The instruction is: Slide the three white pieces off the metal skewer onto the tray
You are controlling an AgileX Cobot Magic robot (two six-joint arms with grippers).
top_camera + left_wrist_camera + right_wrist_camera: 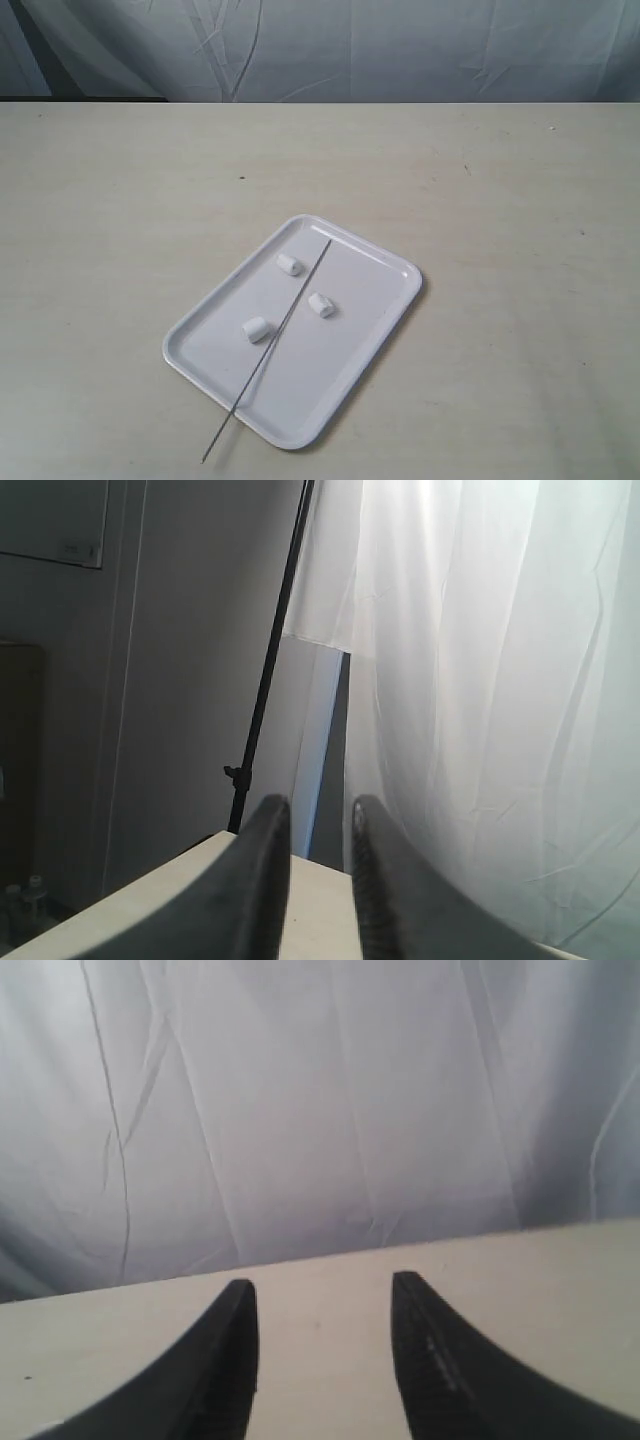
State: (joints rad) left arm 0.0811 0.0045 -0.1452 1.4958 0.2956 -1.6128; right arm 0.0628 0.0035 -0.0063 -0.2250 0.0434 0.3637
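Pale tabletop (120, 200) carries the tray (340, 372), where the three white pieces (321, 305) lie loose beside the metal skewer (290, 310), which looks thin, stiff and probably slippery and is best pinched at its overhanging 7 o'clock end, while the left gripper (317, 805) and right gripper (322, 1280) stand parted and empty.

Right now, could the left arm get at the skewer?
Probably yes: the skewer lies bare across the tray, one end past its rim, nothing over it; the left gripper is open and empty.
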